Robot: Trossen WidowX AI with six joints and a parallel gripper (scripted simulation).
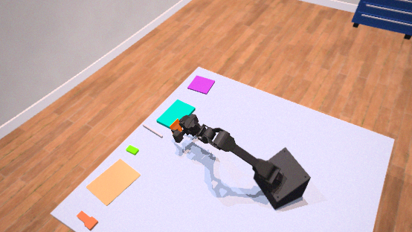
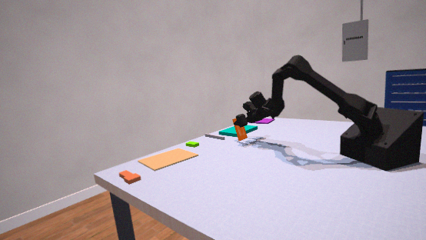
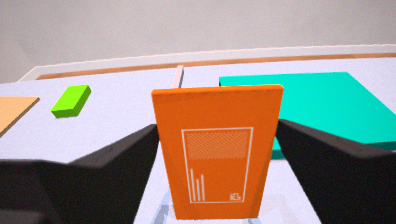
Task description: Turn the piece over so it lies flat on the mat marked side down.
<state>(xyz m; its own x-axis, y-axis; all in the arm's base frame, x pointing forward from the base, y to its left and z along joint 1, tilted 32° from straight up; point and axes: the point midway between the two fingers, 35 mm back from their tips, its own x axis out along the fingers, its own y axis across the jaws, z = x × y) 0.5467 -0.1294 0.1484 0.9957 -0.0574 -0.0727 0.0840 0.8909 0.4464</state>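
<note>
The piece is a flat orange plate (image 3: 217, 150) (image 1: 175, 125) (image 2: 241, 131) with a white printed mark on one face. My gripper (image 3: 216, 128) (image 1: 178, 131) (image 2: 240, 124) is shut on its two side edges. The plate stands nearly upright, tilted a little, with the marked face toward the wrist camera. In the exterior view its lower edge is close to the mat (image 2: 269, 192) (image 1: 297, 123); I cannot tell if it touches. It hangs just in front of the teal slab (image 1: 175, 111) (image 2: 234, 131) (image 3: 330, 102).
A thin pale bar (image 1: 152, 131) (image 2: 214, 136) (image 3: 178, 76) and a small green block (image 1: 132, 149) (image 2: 192, 144) (image 3: 72, 100) lie to the left. A tan sheet (image 1: 113, 181) (image 2: 168, 158), a magenta square (image 1: 201, 84) (image 2: 264, 121) and an orange notched block (image 1: 87, 220) (image 2: 129, 176) lie farther off. The arm's base (image 1: 288, 178) stands at the right.
</note>
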